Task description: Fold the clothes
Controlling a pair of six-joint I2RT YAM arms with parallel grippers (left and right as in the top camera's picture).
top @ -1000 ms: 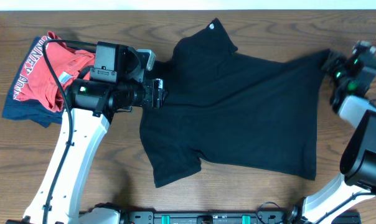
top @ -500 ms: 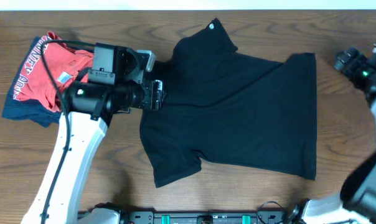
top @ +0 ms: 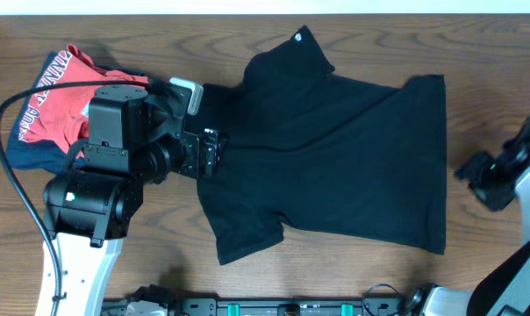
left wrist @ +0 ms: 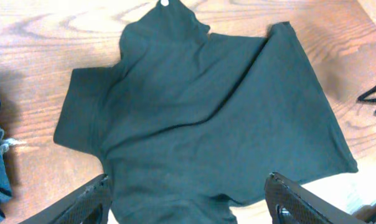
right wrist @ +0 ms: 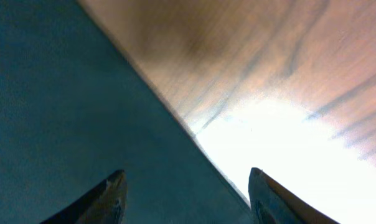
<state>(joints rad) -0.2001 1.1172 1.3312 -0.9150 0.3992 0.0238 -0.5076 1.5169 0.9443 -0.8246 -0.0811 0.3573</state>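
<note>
The clothes, a black T-shirt [top: 335, 149], lie spread on the wooden table, with a small white tag [top: 298, 37] on the far corner. My left gripper [top: 214, 151] hovers open over the shirt's left edge, holding nothing. From the left wrist, the whole T-shirt [left wrist: 194, 112] shows beyond the open left gripper [left wrist: 188, 179]. My right gripper [top: 469, 172] stands open to the right of the shirt, apart from its hem. In the right wrist view the right gripper [right wrist: 187, 177] is open and empty over the shirt's edge [right wrist: 63, 112] and bare wood.
At the far left, a red shirt [top: 72, 96] with white lettering lies on a navy folded garment [top: 24, 156], close behind my left arm. A black cable [top: 19, 149] loops from that arm. The table's far edge [top: 265, 12] runs along the top.
My right gripper let go of the shirt's far right corner, which dropped flat, and swung toward the front. The left arm rose and drew slightly left.
</note>
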